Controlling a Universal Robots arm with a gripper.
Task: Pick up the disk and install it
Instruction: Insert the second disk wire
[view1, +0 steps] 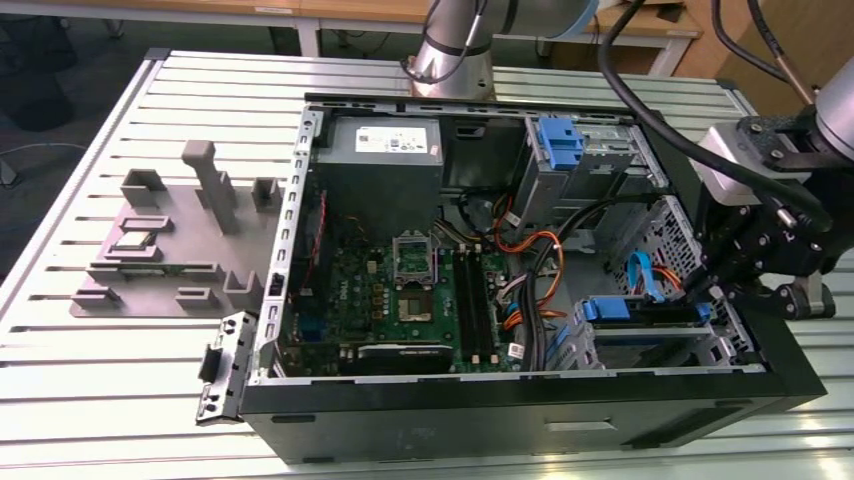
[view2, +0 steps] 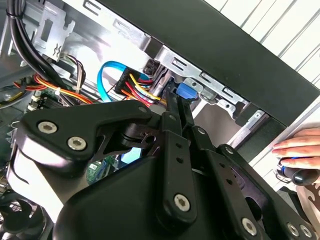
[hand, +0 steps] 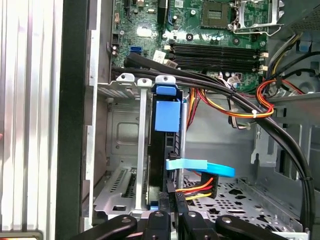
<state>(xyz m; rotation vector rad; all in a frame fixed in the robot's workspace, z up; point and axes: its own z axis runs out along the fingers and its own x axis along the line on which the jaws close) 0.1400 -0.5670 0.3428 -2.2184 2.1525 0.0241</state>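
Note:
The disk, in its blue carrier, sits inside the drive cage at the case's front corner, on the exterior view's right. In the first wrist view the disk stands edge-on in the metal cage, with a blue flat cable and coloured power wires at its near end. My gripper reaches in over the case's side wall on the exterior view's right. Its fingers lie close together, and their tips meet the blue end of the disk. The gripper looks shut, its tips against that end.
The open computer case lies on a slatted table. A bare blue bracket sits in the upper bay beside the grey power supply. Thick black cables cross above the cage. A grey fixture stands on the exterior view's left. A person's hand rests outside the case.

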